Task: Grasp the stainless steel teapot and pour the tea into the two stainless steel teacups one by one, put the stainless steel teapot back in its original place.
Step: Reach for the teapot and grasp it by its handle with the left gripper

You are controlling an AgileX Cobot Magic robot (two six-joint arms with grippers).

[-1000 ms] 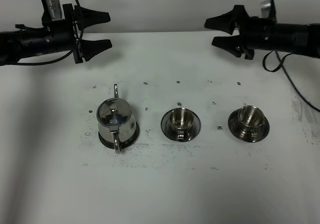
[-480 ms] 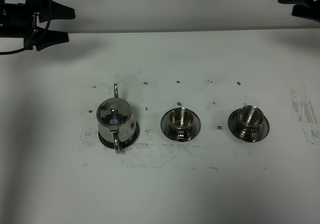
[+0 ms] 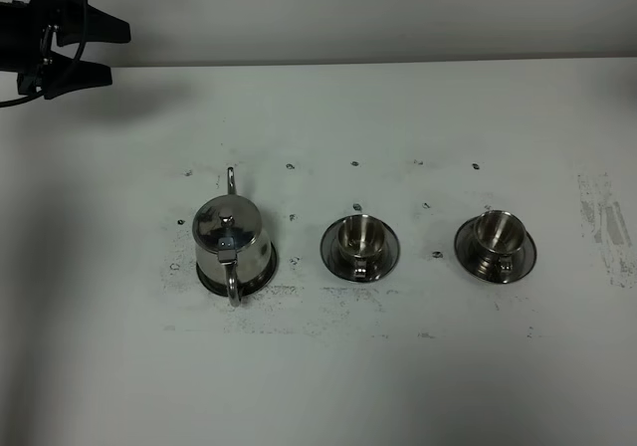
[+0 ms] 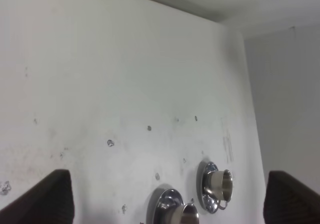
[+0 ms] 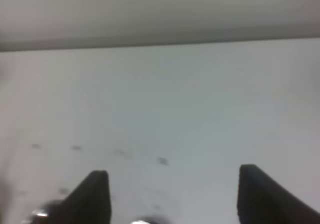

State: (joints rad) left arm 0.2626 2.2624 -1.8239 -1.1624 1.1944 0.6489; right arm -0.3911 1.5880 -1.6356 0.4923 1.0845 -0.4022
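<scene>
In the high view, your left claw hangs over the far left corner of the table, jaws spread wide and gripping nothing. The teapot stands upright on the table. It is well apart from that claw, toward the table's front and a little toward the middle. Its thin spout points to the far edge and its loop handle to the front. Past the teapot from the claw, the near cup sits upright on its cup saucer. The far cup stands further along on a second cup saucer. Teapot and cups make one row, each apart from the next.

In the left wrist view, you see the claw's two dark fingers standing well apart with bare, speckled table between them. Both cups show ahead of the claw on their saucers, the far one's handle visible. The near one is cut off by the frame.

The right wrist view is blurred. Your right claw shows two dark fingers well apart, holding nothing, with pale table ahead. Small bright glints close to the fingers are too blurred to name.
</scene>
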